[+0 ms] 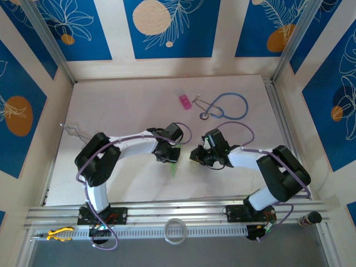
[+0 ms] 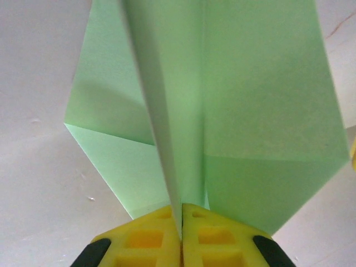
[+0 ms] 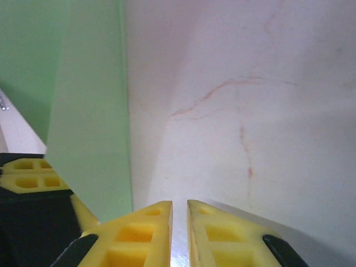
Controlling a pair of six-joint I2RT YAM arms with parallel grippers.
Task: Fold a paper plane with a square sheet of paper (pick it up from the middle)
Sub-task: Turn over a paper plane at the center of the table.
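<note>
The paper (image 2: 250, 100) is doubled along its centre crease, the ridge standing up and a creased wing spreading to each side. In the top view it shows as a green sliver between the two arms, near the middle of the table (image 1: 122, 105).

The left tool (image 2: 182, 228) is closed tight on the ridge at the near end. The right tool (image 3: 179, 222) sits just beside the paper, its pads a narrow slit apart with nothing between them.

The paper's far end is cut off in the wrist views, so you cannot confirm a finished nose.

Treat this as a late fold step, with the body creased and the wings pending. Next, bring the right tool onto one wing and fold it down along the ridge. Hold the left grip firm, because thin paper slips and tears easily.
</note>
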